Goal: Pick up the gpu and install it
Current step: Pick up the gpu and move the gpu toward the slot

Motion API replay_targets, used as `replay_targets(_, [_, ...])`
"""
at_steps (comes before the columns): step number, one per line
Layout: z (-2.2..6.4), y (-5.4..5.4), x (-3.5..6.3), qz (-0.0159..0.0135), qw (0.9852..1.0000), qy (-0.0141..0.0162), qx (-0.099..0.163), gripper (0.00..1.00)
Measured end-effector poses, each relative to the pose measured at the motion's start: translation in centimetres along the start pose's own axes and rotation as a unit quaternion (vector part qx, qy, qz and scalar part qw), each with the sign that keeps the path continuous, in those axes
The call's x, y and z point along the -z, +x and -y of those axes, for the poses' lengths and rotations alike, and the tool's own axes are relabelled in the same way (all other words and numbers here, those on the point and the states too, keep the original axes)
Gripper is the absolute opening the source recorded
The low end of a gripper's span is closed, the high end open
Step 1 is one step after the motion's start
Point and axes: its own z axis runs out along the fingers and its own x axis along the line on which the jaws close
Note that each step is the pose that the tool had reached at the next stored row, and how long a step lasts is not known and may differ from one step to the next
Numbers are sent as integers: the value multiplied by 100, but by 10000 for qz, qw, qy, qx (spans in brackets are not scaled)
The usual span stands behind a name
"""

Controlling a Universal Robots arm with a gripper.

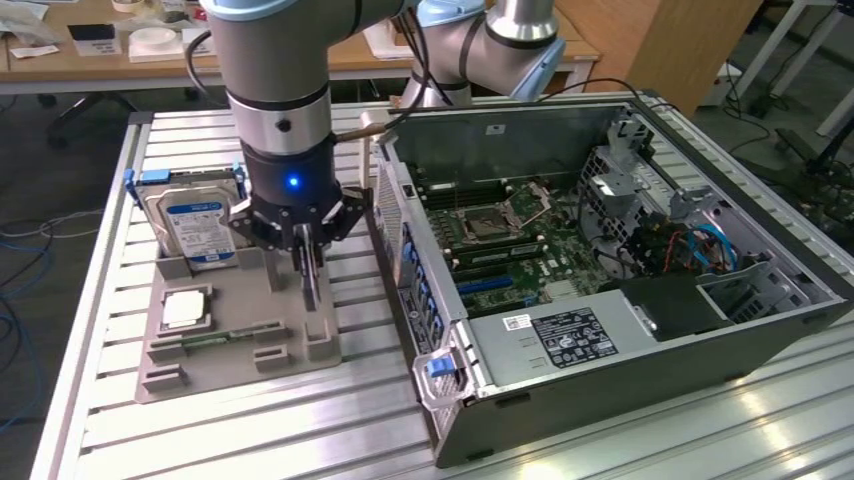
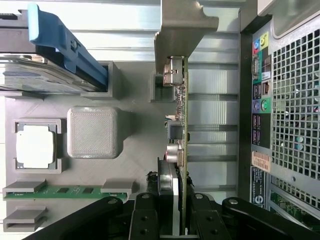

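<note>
Exterior view high, angled down — wrist view close, looking past gripper [image 2: 173, 220]; both share parts tray [image 1: 240, 300].

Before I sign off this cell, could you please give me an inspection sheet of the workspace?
Surface: slotted metal table, grey tray on it.
Job's things: gpu on edge at the tray; open computer case beside the tray.
Clutter: hard drive, processor and memory stick in the tray.
Grippers: gripper appears closed on the gpu.
Cables: black cable beside the arm; blue cables inside the case.
Surroundings: wooden desk behind the table.
</note>
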Motion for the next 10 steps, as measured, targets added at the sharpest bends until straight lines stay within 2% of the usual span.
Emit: replay_targets(10, [-2,-1,52,1,10000,0,0,28])
